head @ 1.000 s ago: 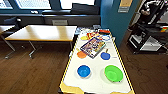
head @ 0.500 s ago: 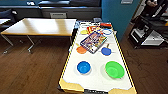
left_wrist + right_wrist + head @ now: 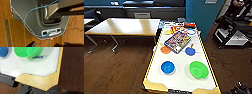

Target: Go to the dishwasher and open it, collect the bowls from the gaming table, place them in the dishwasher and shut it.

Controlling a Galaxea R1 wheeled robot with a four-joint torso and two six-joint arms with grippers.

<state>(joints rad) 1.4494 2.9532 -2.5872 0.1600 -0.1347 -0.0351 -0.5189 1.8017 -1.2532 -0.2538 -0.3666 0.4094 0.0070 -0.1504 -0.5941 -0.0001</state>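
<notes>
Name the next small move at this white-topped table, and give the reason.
Probably ease the right arm forward toward the lime-green bowl. It sits at the near right of the gaming table, beside the deep blue bowl, and shows just past the table's yellow corner in the right wrist view, so it looks like the closest one to pick.

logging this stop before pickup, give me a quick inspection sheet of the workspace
surface: large white-topped gaming table with yellow rim, corner pieces tan.
job's things: deep blue plastic bowl and wider lime-green plastic bowl at the near end, apart.
clutter: orange paddle and blue paddle beyond the bowls; colourful rectangular game box mid-table; more small items at the far end.
grippers: fingers hard to make out, state unclear.
cables: thin blue cable looping over the robot's grey base.
surroundings: wood-topped table to the left, teal wall, brown wood floor.
</notes>
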